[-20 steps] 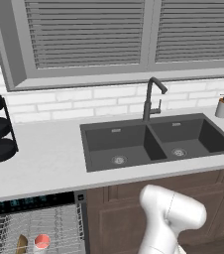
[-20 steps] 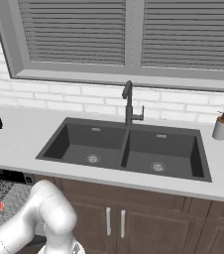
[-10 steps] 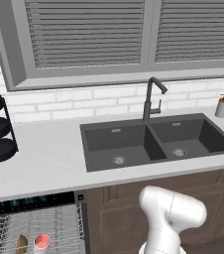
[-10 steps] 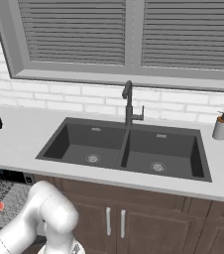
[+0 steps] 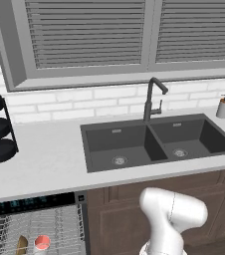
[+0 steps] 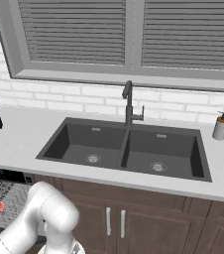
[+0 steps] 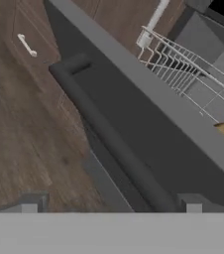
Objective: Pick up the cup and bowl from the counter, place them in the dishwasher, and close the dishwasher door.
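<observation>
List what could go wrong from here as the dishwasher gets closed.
1. The gripper is open, with the door's handle bar running between its tips; a lift that catches only the door edge may slip off.
2. The rack with the cup and bowl looks pulled out; swinging the door up could hit it.
3. The cup looks loose in the rack, so a hard shut may tip it.
</observation>
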